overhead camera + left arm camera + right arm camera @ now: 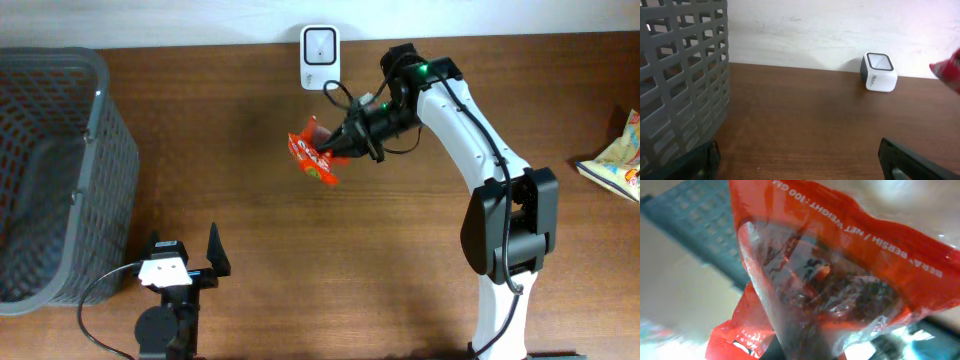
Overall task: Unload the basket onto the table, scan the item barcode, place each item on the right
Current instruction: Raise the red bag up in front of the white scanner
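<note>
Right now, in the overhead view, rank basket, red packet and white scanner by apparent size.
Largest: grey basket.
Then red packet and white scanner look about alike; the held packet may be nearer the camera, so unranked.

Three viewpoints set around the white scanner [320, 46].
Overhead: straight down. Left wrist: low, well back, facing scanner [879, 73], shared with overhead along with grey basket [680, 85]. Right wrist: tight against red packet [840, 280] beside scanner.

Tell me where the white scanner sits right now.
Overhead, the white scanner stands at the far edge of the table near the middle, just beyond the red snack packet gripped by the right gripper.
</note>
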You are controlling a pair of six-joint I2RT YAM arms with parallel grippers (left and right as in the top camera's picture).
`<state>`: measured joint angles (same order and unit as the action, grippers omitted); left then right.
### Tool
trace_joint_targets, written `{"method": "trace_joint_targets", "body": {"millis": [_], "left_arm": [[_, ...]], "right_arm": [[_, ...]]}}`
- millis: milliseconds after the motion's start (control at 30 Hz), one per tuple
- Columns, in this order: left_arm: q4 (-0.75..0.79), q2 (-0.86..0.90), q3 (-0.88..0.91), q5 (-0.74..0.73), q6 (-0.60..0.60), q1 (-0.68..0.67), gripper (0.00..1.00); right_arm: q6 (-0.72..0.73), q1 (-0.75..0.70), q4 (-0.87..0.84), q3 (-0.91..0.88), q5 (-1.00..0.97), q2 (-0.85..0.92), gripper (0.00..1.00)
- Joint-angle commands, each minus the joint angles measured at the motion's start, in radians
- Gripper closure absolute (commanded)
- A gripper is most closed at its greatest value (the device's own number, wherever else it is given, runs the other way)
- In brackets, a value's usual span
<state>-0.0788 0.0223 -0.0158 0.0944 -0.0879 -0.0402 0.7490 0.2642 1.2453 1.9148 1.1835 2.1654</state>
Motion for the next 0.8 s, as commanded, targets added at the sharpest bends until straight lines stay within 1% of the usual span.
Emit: {"method": "trace_joint_targets", "body": {"millis": [0,67,133,267,567,667,767], "left_arm": [[0.002,-0.004,0.007,0.0,-0.005,-0.005,0.01],[0.002,-0.004,0.007,0.0,-0.005,-0.005,0.01],[0.002,-0.004,0.007,0.0,-0.005,-0.005,0.01],[0.002,-0.004,0.007,0.0,-0.005,-0.005,0.01],[0.002,-0.004,0.007,0.0,-0.005,-0.005,0.01],[0.002,-0.004,0.007,0.0,-0.005,-0.005,0.01],[0.002,-0.004,0.007,0.0,-0.005,-0.005,0.01]], "right_arm": [[0.098,-0.003,-0.003,0.022,0.214,-0.001,0.96],[0.082,-0.003,-0.006,0.022,0.291,-0.001,0.96],[0.033,-0.003,-0.019,0.022,0.357,-0.001,0.96],[0.01,-0.003,-0.026,0.022,0.362,-0.001,0.96],[-0.062,-0.001,-0.137,0.022,0.368,-0.001,0.96],[-0.084,0.004,-0.192,0.022,0.259,-0.001,0.96],[-0.071,0.011,-0.219,0.022,0.063,-0.001,0.96]]}}
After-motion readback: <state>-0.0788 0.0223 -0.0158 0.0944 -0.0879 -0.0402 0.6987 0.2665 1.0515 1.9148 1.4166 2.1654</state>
